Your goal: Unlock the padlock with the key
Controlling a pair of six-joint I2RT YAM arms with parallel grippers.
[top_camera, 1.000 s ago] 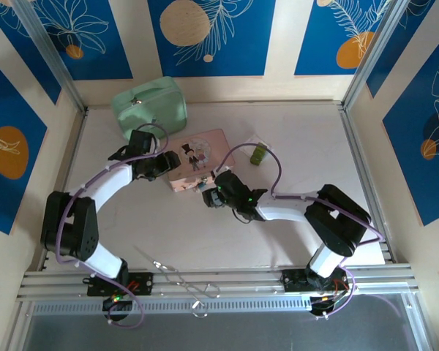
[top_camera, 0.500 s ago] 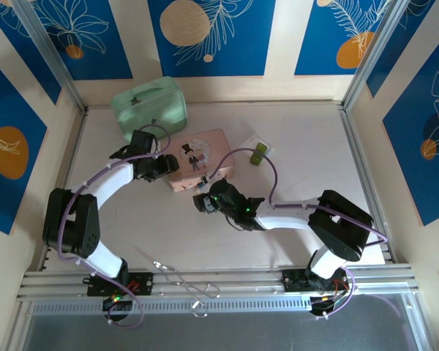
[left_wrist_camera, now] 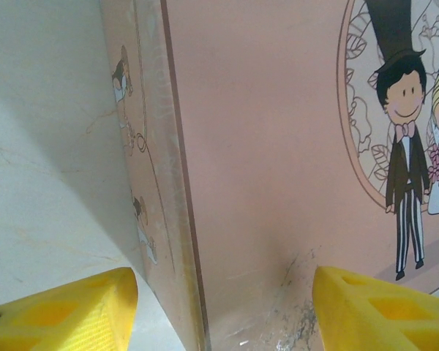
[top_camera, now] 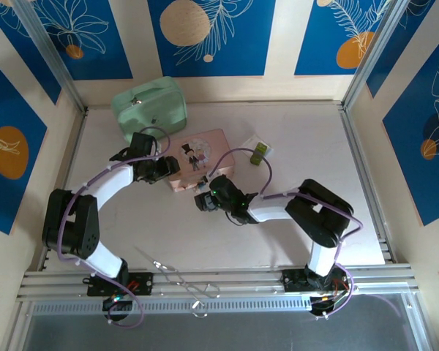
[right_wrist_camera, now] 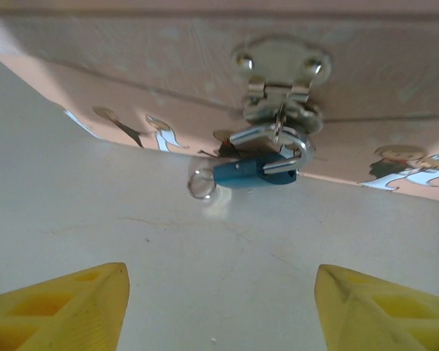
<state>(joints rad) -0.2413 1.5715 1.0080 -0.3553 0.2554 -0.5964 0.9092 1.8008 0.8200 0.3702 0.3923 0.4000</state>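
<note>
The padlock (right_wrist_camera: 257,172), a small blue body with a thin silver shackle, hangs from the metal hasp (right_wrist_camera: 282,66) on the front wall of the pink tin (top_camera: 199,155). A small metal ring (right_wrist_camera: 201,183) sticks out at the blue body's left end; I cannot make out the key itself. My right gripper (right_wrist_camera: 221,292) is open just short of the padlock, slanting down toward the table and with bare table between its fingers. It points at the tin's front (top_camera: 203,200). My left gripper (left_wrist_camera: 223,292) is open astride the tin's left edge, one finger beside the wall and one over the lid.
A mint-green case (top_camera: 150,108) stands at the back left. A small olive-green block (top_camera: 259,152) lies to the right of the tin. Wire tongs (top_camera: 177,276) rest on the near rail. Patterned walls close in the table on three sides.
The right arm has swung left and brought its gripper closer to the tin's front wall. The left gripper has barely shifted at the tin's corner.
</note>
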